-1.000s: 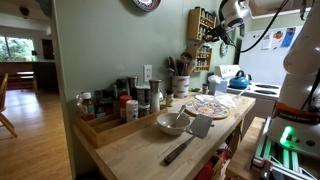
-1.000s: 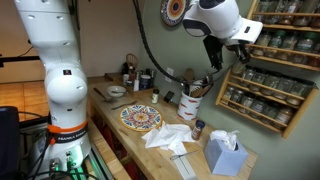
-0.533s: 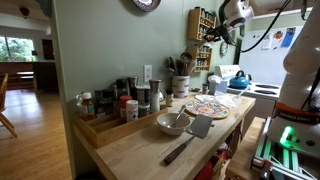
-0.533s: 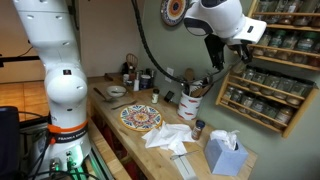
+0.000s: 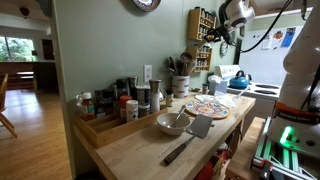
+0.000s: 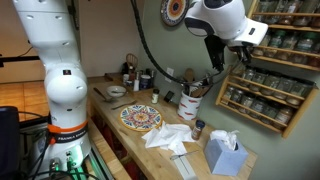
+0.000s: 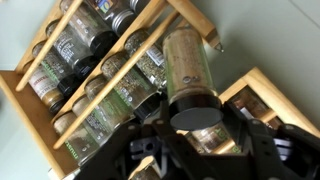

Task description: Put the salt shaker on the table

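Since a second ago almost nothing has shifted: in an exterior view the gripper is all but still, close against the spice rack on the wall, and everything on the tabletop lies as it did. I read that as the slow part of the lift-out, not yet the carry, so the task is at an early stage.

In the wrist view the salt shaker sits right in front of the camera, its dark lid toward me and its body pointing up and away at the rack's wooden rails. It looks nearer to me than the rows of jars lying in the rack, so I judge it is out of its slot or very nearly so, though I cannot see whether its far end has cleared the rail. The jaws stand narrowed to the width of the shaker, one dark finger on each side near the lid end, and seem to be clamped on it; nothing else is touching them that I can make out.

The shaker is therefore up at the rack, high on the right, well apart from the wooden top below. Down there the patterned plate, the bowl and the spatula take up the middle, with bare wood nearer the left end.
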